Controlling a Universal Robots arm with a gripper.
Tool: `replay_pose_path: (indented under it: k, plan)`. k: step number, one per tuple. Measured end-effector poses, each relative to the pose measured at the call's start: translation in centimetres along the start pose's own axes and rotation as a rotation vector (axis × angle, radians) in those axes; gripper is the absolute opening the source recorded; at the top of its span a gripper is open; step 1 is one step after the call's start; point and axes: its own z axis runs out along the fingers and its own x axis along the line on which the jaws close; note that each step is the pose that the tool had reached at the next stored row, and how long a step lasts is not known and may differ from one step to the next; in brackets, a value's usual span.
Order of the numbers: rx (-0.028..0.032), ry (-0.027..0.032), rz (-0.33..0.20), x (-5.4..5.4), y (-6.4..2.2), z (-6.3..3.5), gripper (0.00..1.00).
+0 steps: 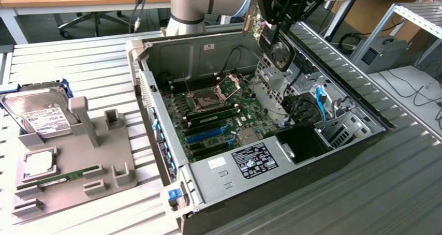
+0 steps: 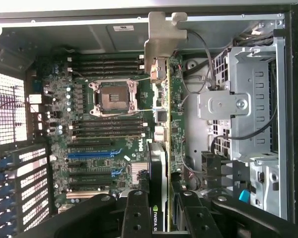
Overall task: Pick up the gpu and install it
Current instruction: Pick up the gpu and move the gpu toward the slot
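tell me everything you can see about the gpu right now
The gpu is a thin flat card: a green circuit board, a black cooler face with a round fan, and a silver metal end bracket with a bent tab at the end away from the claw. The claw clamps it on both faces and holds it on edge in the air above the open computer case, over the motherboard. It is not seated in any slot and appears to touch nothing else.
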Motion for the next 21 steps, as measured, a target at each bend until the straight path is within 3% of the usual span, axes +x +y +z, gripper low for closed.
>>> replay_pose_path:
  k: [17, 21]
  plan:
    - [-0.0001, -0.0001, 0.0, -1.0, -0.05, 2.01, 0.27]
    - [-0.0001, -0.0001, 0.0, -1.0, -0.05, 2.08, 0.27]
